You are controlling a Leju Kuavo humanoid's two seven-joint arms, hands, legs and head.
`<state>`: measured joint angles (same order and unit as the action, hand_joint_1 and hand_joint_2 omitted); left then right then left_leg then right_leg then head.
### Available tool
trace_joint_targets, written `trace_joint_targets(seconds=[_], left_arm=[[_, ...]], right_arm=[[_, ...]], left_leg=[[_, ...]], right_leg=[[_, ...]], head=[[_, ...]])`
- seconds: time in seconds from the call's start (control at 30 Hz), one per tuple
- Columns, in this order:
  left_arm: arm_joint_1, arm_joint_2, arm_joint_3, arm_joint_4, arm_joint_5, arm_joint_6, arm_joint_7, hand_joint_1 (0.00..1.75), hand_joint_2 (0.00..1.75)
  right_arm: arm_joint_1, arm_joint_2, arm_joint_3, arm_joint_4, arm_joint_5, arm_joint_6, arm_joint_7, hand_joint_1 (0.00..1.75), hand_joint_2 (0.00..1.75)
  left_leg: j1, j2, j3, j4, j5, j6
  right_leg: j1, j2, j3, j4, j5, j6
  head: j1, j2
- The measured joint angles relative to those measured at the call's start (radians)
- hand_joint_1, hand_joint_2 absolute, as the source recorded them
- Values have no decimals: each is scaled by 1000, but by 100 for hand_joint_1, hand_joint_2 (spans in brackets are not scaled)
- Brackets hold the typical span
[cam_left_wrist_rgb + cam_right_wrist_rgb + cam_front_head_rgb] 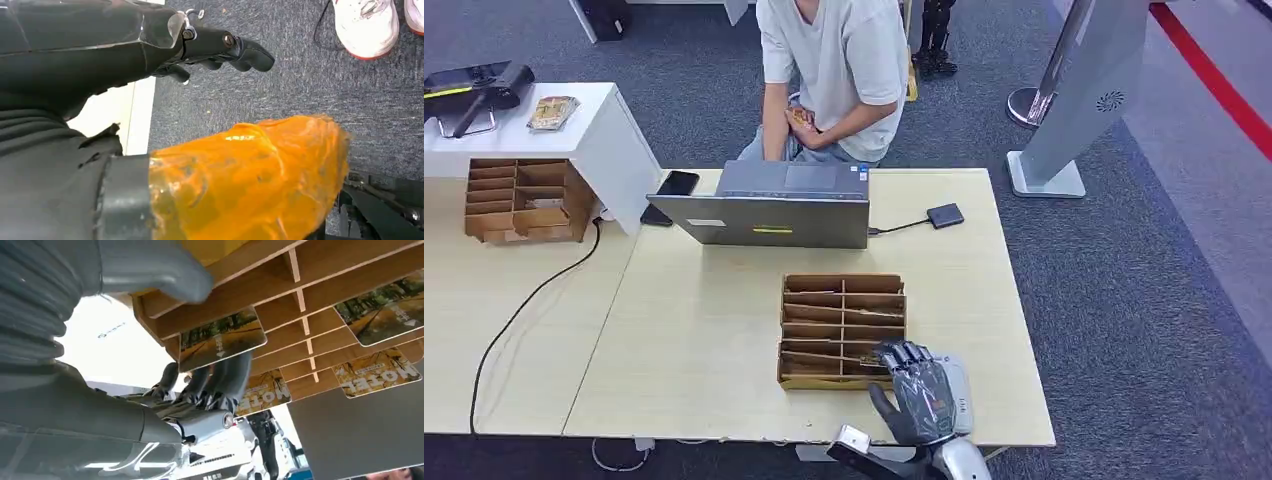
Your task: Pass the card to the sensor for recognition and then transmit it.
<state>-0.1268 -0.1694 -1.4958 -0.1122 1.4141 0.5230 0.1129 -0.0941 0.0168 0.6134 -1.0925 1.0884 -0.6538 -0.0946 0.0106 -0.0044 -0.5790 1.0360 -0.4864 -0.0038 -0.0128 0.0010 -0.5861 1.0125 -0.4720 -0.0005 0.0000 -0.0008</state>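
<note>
My right hand [921,397] sits at the near edge of the bench [704,340], its fingers [220,380] reaching into the near right corner of the wooden card rack [842,330]. In the right wrist view the card [220,338] I am after lies just beyond the fingertips, jutting flat out of its slot toward the hand with its long axis running along the slot. The dark fingers lie under its free edge and the thumb [155,267] sits apart on the near side of the rack wall; I cannot tell whether they touch the card, and I judge nothing is gripped yet. The fingers are part-spread, not closed.

I count 4 cards in the right wrist view, 2 of them lettered MOTEL. There are 2 wooden racks: 1 under my hand and 1 [522,199] at the far left of the bench. 1 laptop [764,208] stands at the far edge with 1 small black sensor [945,215] wired to it on its right, well apart from the rack. 1 person [834,70] sits behind the laptop.

My left hand [220,47] hangs over the carpet, fingers nearly straight, holding nothing. The right hand is plainly the nearer; I judge the next move is a pinch and a pull along the slot.
</note>
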Motion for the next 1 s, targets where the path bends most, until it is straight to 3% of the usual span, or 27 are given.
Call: trace_joint_targets(seconds=[0.17, 0.5, 1.0], left_arm=[[0, 0, 0, 0, 4, -5, -2, 0, 0], [0, 0, 0, 0, 11, -8, -2, 0, 0], [0, 0, 0, 0, 33, -2, -2, 0, 0]], right_arm=[[-8, 2, -4, 4, 0, -3, 2, 145, 175], [-10, 11, -15, -11, -2, -14, -16, 171, 175], [74, 72, -128, -220, 49, -15, -202, 175, 175]], left_leg=[[0, 0, 0, 0, 0, 0], [0, 0, 0, 0, 0, 0], [0, 0, 0, 0, 0, 0]], right_leg=[[0, 0, 0, 0, 0, 0], [0, 0, 0, 0, 0, 0], [0, 0, 0, 0, 0, 0]], head=[[0, 0], [0, 0], [0, 0]])
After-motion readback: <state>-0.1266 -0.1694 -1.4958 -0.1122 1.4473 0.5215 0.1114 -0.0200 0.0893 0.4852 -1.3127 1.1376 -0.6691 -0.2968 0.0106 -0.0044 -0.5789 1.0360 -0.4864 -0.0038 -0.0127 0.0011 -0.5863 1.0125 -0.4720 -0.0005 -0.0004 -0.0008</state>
